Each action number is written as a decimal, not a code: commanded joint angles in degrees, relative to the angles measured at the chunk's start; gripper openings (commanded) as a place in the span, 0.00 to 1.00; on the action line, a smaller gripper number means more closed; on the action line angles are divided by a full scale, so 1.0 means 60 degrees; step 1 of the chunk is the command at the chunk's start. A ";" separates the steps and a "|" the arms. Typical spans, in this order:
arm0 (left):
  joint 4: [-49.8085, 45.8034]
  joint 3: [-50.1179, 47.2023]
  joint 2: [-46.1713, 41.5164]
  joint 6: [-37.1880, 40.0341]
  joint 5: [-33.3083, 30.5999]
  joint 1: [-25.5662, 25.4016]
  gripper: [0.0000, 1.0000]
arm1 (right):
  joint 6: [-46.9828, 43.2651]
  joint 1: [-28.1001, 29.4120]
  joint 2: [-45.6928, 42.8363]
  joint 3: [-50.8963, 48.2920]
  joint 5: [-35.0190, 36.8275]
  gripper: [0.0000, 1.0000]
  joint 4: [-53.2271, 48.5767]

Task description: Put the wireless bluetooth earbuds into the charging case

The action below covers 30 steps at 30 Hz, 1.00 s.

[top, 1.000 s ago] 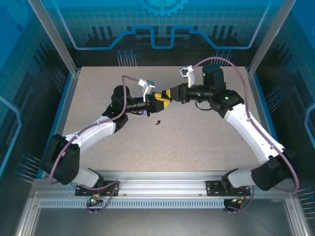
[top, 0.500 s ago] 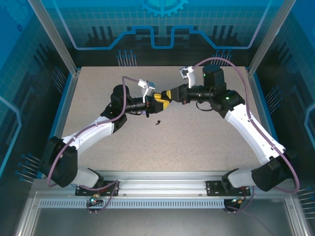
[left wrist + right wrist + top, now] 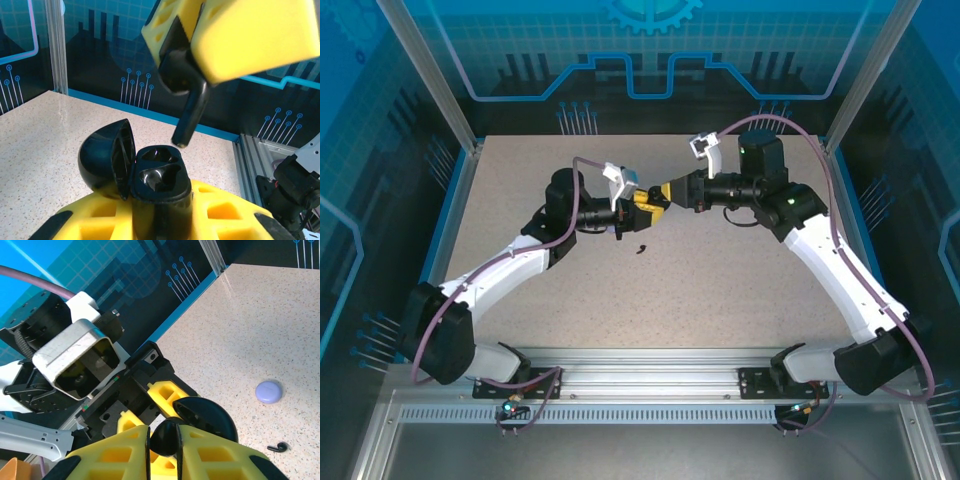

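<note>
The table carries both arms reaching to a spot just far of its middle. Over the past second the left arm and the right arm have shifted their elbows a little. The grippers have stayed nose to nose at the same place, so this looks like fine alignment rather than travel.

The left gripper is pressed tight on the case and holds it off the table. Its lid is swung open to the left, and both sockets look empty.

The right gripper comes from the right and pinches the held earbud between its yellow fingers. The stem points down, with its tip just above the case's far right rim and not yet inside. Judging by that, the first insertion is close but undone, and the stem probably needs to move over a socket.

The loose earbud has not moved and lies on the table just near of the grippers. A small lilac disc sits near it.
</note>
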 commanded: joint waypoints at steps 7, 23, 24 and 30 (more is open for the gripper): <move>0.0025 0.0120 -0.0444 0.1452 -0.0068 -0.0069 0.00 | -0.0355 0.0105 -0.0211 0.0418 -0.0167 0.21 -0.0606; 0.0087 0.0198 -0.0517 0.1592 0.0064 -0.0069 0.00 | -0.0621 0.0134 0.0032 0.0593 -0.0334 0.21 -0.0962; 0.0069 0.0198 -0.0517 0.1585 0.0077 -0.0065 0.00 | -0.0627 0.0147 0.0057 0.0592 -0.0324 0.21 -0.0966; 0.0071 0.0227 -0.0528 0.1551 0.0187 -0.0082 0.00 | -0.0642 0.0178 0.0131 0.0613 -0.0328 0.21 -0.0967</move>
